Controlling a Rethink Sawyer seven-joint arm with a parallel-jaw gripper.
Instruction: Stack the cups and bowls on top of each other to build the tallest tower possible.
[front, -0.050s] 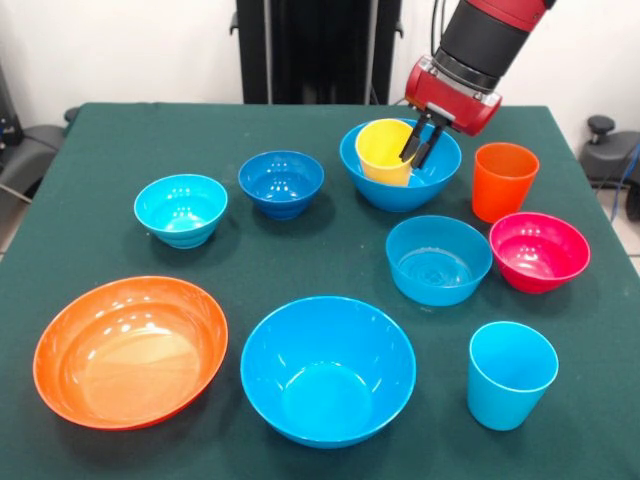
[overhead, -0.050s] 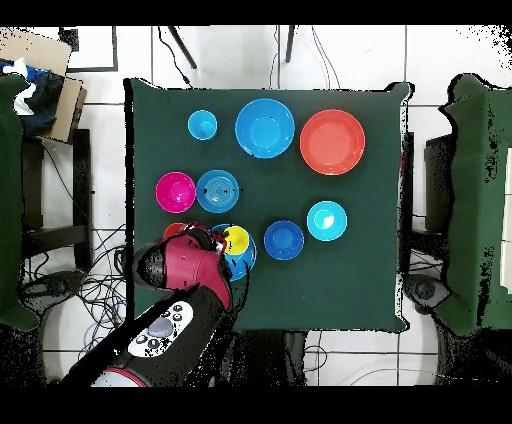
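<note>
Reaching down from above, the red and black arm holds its gripper at the rim of the yellow cup. The two dark fingers sit close together at the cup's right-hand edge, but whether they are pinching the wall cannot be told from either view. The yellow cup stands upright inside a large blue bowl at the far side of the green table.

In the front view, the orange cup stands upright just to the right of that bowl. In front of it rests the magenta-red bowl, and just left of that, the medium light blue bowl. The light blue cup stands upright near the front right corner.

To the left of the bowl holding the yellow cup sits the small dark blue bowl, and further left the cyan bowl. The second large blue bowl sits at the front centre, with the wide shallow orange bowl just beside it on the left. All of these bowls stand open side up, and all but the one holding the yellow cup are empty.

From overhead, the arm covers most of the orange cup and part of the bowl holding the yellow cup.
</note>
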